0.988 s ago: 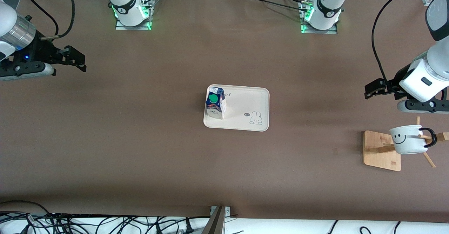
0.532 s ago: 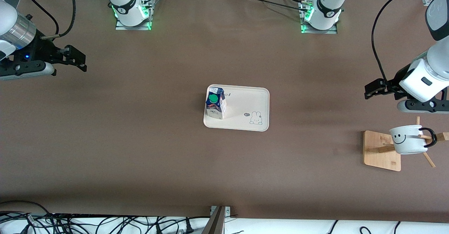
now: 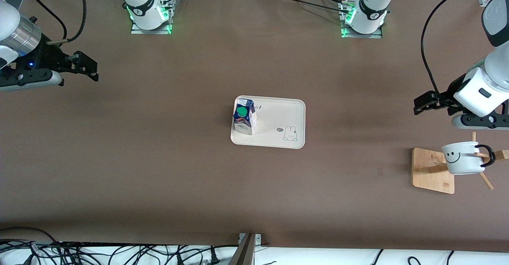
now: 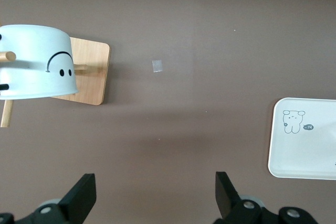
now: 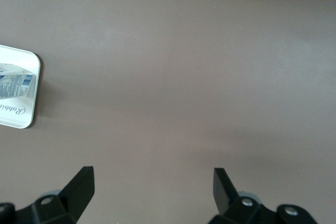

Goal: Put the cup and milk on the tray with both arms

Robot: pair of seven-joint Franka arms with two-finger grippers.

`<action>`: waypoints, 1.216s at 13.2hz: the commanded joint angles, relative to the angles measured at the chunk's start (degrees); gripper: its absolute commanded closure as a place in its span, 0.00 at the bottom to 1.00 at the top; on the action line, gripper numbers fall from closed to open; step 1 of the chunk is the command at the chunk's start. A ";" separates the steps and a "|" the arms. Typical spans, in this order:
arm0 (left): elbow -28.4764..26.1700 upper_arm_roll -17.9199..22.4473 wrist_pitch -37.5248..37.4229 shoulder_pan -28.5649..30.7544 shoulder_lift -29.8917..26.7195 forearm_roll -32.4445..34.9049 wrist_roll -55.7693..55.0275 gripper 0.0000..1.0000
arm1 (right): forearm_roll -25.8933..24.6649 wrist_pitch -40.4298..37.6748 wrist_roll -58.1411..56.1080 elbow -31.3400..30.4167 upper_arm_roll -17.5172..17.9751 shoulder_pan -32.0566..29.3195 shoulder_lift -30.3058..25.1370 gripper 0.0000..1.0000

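The milk [image 3: 243, 117], a blue-and-white carton with a green cap, stands upright on the cream tray [image 3: 274, 118] at the table's middle, on the tray's end toward the right arm. The cup [image 3: 461, 157], white with a smiley face, hangs on a peg of the wooden rack [image 3: 432, 170] at the left arm's end. My left gripper [image 3: 421, 103] is open and empty over bare table beside the rack. Its wrist view shows the cup [image 4: 34, 61] and the tray [image 4: 310, 150]. My right gripper [image 3: 85, 66] is open and empty over bare table at the right arm's end. Its wrist view shows the milk [image 5: 16, 85].
A small square of tape [image 3: 379, 171] lies on the brown table between the tray and the rack. Cables lie along the table edge nearest the front camera. Both arm bases stand along the opposite edge.
The left arm's wrist has shifted very slightly. The right arm, milk, cup and tray have not moved.
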 commanded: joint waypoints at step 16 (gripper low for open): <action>-15.71 0.22 17.05 0.72 -8.41 0.01 0.68 0.00 | -0.30 -4.26 -0.65 2.86 0.46 -0.03 0.76 0.00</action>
